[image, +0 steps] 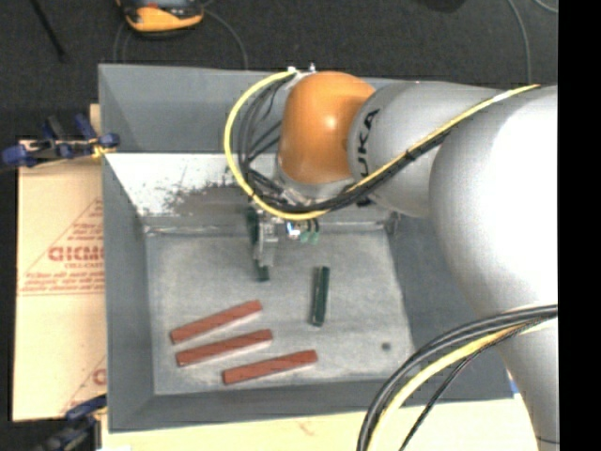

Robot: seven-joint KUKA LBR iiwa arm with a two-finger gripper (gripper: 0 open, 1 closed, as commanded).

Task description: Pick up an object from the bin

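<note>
My gripper hangs below the arm's wrist over the back middle of the bin floor, with nothing seen in it. A dark green stick lies almost upright a little to its right, apart from it. Toward the front, below the gripper, lies a red-brown stick, slanting up to the right. Two more red-brown sticks lie further forward, roughly parallel to the first.
The arm with its orange cover and looped cables covers the bin's back right part. A small dark speck sits on the floor at the front right. The sloped left wall rises beside the sticks.
</note>
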